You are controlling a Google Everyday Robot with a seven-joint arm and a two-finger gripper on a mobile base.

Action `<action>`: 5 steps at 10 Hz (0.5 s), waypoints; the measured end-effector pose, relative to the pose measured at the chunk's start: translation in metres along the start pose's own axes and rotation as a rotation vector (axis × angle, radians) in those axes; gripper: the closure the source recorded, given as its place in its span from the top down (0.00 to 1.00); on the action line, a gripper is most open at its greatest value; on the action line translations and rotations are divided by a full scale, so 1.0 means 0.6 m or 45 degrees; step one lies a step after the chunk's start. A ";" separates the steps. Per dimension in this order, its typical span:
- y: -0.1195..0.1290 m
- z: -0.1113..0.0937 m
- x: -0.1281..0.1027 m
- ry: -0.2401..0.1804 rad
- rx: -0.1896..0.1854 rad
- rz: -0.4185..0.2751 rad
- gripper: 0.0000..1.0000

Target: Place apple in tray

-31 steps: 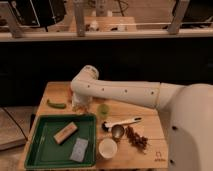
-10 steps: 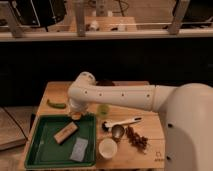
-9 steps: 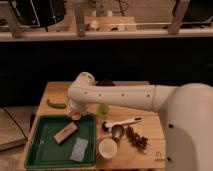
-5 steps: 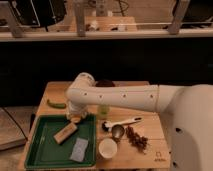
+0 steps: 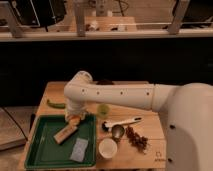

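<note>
A small pale green translucent cup sits on the wooden table, just right of the arm's wrist. The green tray lies at the table's front left. It holds a brown bar and a grey-blue packet. My gripper hangs down from the white arm over the tray's far right corner, left of the green cup. A small yellow-orange patch shows at its tip; I cannot tell what it is.
A long green vegetable lies on the table behind the tray. A white cup, a white-handled scoop, a metal cup and a red-brown cluster lie right of the tray. A dark counter stands behind the table.
The gripper has moved slightly forward from the tray's back edge to the tray's far right corner. The pale green cup has stayed in place.
</note>
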 end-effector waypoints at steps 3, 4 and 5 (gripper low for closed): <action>-0.009 0.011 -0.021 -0.093 0.001 -0.011 0.04; -0.009 0.013 -0.028 -0.118 0.002 -0.007 0.04; -0.010 0.015 -0.039 -0.153 0.003 0.002 0.04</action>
